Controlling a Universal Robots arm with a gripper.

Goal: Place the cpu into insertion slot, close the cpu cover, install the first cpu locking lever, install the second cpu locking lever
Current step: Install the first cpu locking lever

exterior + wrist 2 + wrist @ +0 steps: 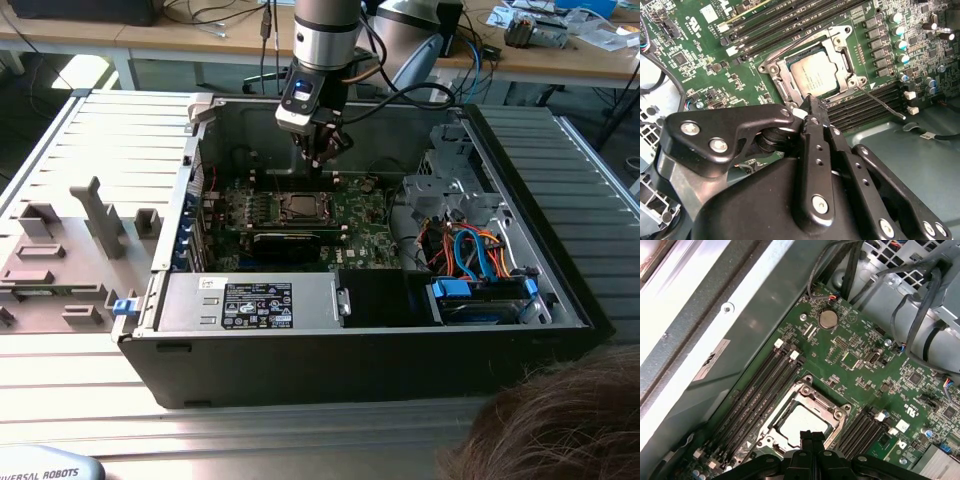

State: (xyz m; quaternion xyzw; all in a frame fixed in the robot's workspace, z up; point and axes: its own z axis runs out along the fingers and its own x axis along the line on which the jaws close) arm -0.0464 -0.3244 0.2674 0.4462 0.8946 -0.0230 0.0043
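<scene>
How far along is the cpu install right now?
Done: the cpu lies seated, with the cover down around it. In hand: the shut tool is at the cover's edge. Left: at least one lever sticks out sideways from the socket, apparently unlatched.

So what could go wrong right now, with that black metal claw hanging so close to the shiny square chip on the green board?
Two risks, I think. The gripper, shut, sits at the edge of the thin silver cpu cover framing the square silver-grey cpu; a slip might scrape the chip or the green circuit board. The thin wire lever juts out sideways over the black memory slots; an off-line push might bend it.
</scene>
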